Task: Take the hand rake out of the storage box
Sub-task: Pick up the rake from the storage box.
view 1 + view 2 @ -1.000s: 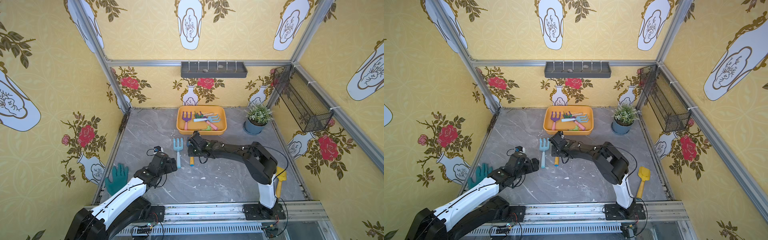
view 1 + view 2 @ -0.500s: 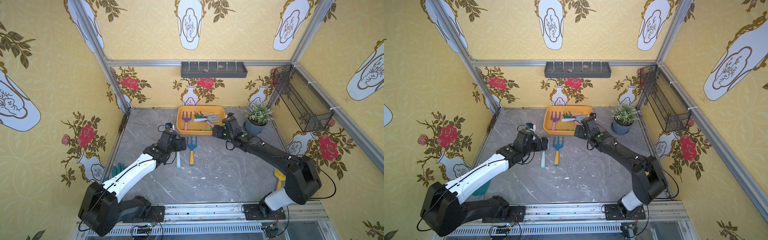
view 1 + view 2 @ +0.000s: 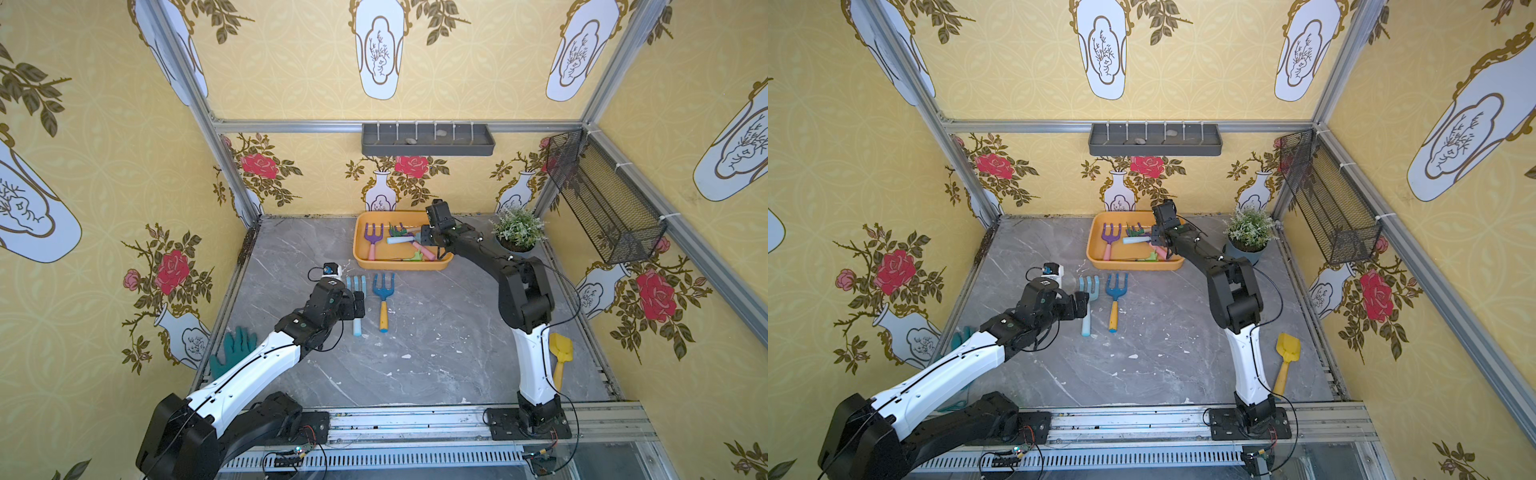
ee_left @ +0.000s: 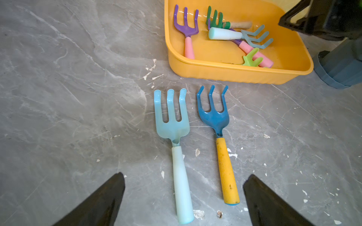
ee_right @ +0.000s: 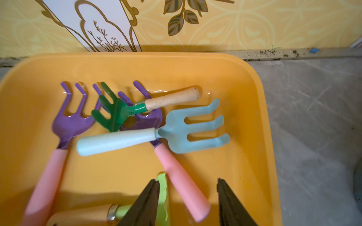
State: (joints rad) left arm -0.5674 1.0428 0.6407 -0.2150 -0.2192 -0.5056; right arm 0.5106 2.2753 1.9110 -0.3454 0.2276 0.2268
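Shallow orange-yellow storage box (image 3: 399, 266), five hand rakes (image 3: 373, 237) inside, two on desk (image 3: 436, 332), left pincer (image 4: 186, 175) wide open, right pincer (image 5: 187, 180) part-open, both empty

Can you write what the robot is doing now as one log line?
phase: pre-grasp | right claw: open, straddling pink handle of purple rake in storage box | left claw: open above table | on table: light-blue rake, blue rake

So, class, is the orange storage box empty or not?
Not empty. The storage box holds a pale blue rake, a dark green rake, a light green rake, a purple rake and a second purple rake.
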